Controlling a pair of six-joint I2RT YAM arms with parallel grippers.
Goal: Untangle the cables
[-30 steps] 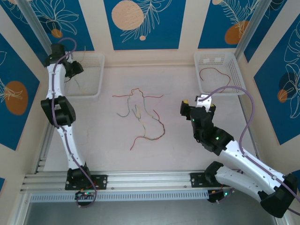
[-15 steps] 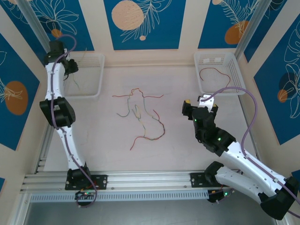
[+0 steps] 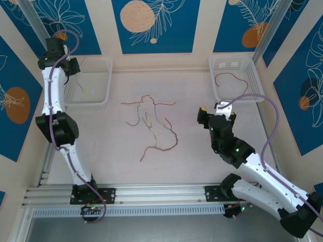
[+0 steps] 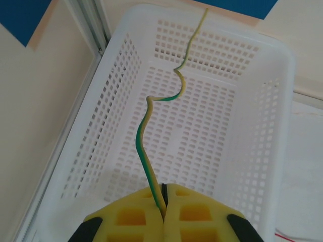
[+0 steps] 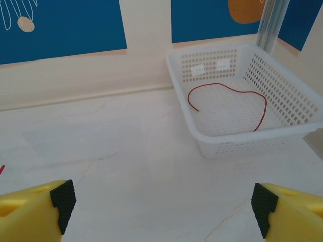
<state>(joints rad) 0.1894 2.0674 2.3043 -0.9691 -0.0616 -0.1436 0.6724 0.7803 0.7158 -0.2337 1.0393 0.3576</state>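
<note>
A tangle of thin cables in red, green, yellow and orange lies on the table's middle. My left gripper is shut on a green-yellow cable, which hangs wavy over the white left basket. In the top view that gripper is raised at the basket's left side, the cable trailing into the left basket. A red cable lies in the right basket. My right gripper stands open above bare table, its fingertips wide apart. In the top view the right gripper sits left of the right basket, which holds the red cable.
Blue patterned wall panels enclose the table on three sides. A metal rail runs along the near edge by the arm bases. Thick purple arm cables loop beside the right arm. Open tabletop lies between the tangle and both baskets.
My left gripper has moved up and leftward over the left basket, lifting the green-yellow cable with it. The right arm has shifted only slightly.
</note>
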